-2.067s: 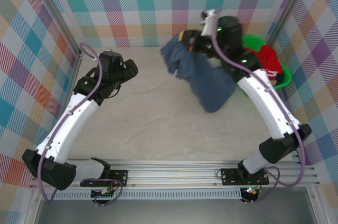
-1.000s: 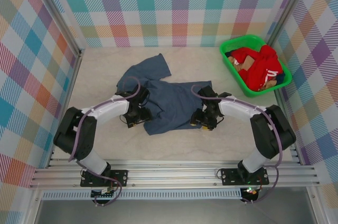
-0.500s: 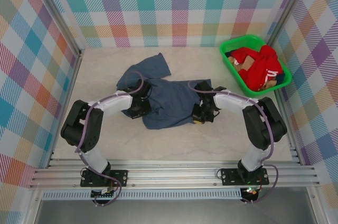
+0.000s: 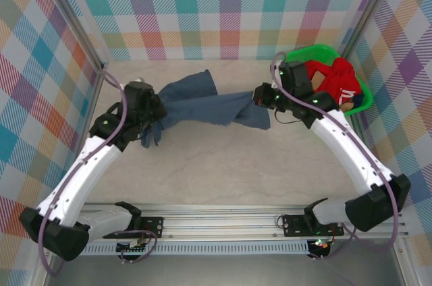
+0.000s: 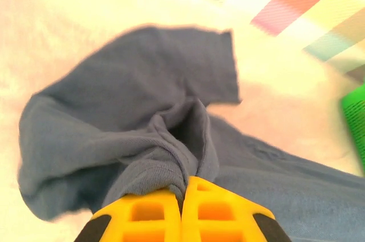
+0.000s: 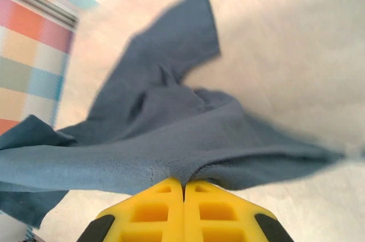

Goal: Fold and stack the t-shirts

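The left gripper [image 5: 182,189] is clamped on a bunched fold of the slate-blue t-shirt [image 4: 202,105]. The right gripper [image 6: 183,186] pinches its opposite edge, just beside the green basket [image 4: 297,53] (red clothing [image 4: 336,77] heaped inside). The shirt hangs stretched between them, leading away from the basket.

My left arm [image 4: 88,171] and right arm [image 4: 344,141] are white shells with black joints, each trailed by a mauve-grey cable [image 4: 124,104] (thin, loosely looped). My left hand [image 5: 182,210] and right hand [image 6: 183,210] end in yellow fingers [image 5: 148,213] with square cut-outs and black corners.
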Controlling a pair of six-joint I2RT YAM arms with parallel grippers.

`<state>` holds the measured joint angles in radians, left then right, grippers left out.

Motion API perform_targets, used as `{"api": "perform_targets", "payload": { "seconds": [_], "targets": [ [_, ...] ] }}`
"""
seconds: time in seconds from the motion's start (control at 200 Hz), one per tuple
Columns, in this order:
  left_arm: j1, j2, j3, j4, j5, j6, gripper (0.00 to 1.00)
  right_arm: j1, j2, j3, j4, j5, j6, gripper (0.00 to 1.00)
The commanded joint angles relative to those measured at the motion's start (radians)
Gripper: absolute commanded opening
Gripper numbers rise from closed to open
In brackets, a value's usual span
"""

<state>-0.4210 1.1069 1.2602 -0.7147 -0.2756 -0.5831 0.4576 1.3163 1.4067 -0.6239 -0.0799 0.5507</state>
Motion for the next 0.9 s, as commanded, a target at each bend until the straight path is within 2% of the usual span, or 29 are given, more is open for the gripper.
{"api": "perform_targets", "payload": {
  "seconds": [0.0, 0.265, 0.43, 0.52, 0.63, 0.73, 0.795, 0.895],
  "targets": [
    [0.011, -0.085, 0.102, -0.029, -0.079, 0.086, 0.00, -0.006, -0.095, 0.068, 0.041, -0.007, -0.107, 0.00],
    [0.011, -0.207, 0.332, 0.042, -0.008, 0.180, 0.00, -0.008, -0.304, 0.135, 0.091, -0.046, -0.127, 0.00],
    [0.011, -0.117, 0.527, 0.030, -0.023, 0.180, 0.00, -0.008, -0.325, 0.224, 0.075, -0.009, -0.101, 0.00],
    [0.011, 0.016, 0.645, 0.024, -0.040, 0.173, 0.00, -0.008, -0.267, 0.291, 0.081, 0.020, -0.098, 0.00],
    [0.033, 0.222, 0.777, 0.040, -0.088, 0.193, 0.00, -0.047, -0.104, 0.429, 0.010, 0.076, -0.065, 0.00],
    [0.125, 0.472, 0.924, 0.020, 0.006, 0.163, 0.00, -0.145, 0.080, 0.503, -0.039, 0.034, 0.056, 0.00],
    [0.183, 0.654, 1.036, -0.019, 0.056, 0.133, 0.00, -0.195, 0.207, 0.524, -0.031, -0.042, 0.132, 0.00],
    [0.272, 0.974, 1.328, -0.122, 0.169, 0.077, 0.00, -0.228, 0.449, 0.645, -0.088, -0.115, 0.186, 0.01]
  ]
}}
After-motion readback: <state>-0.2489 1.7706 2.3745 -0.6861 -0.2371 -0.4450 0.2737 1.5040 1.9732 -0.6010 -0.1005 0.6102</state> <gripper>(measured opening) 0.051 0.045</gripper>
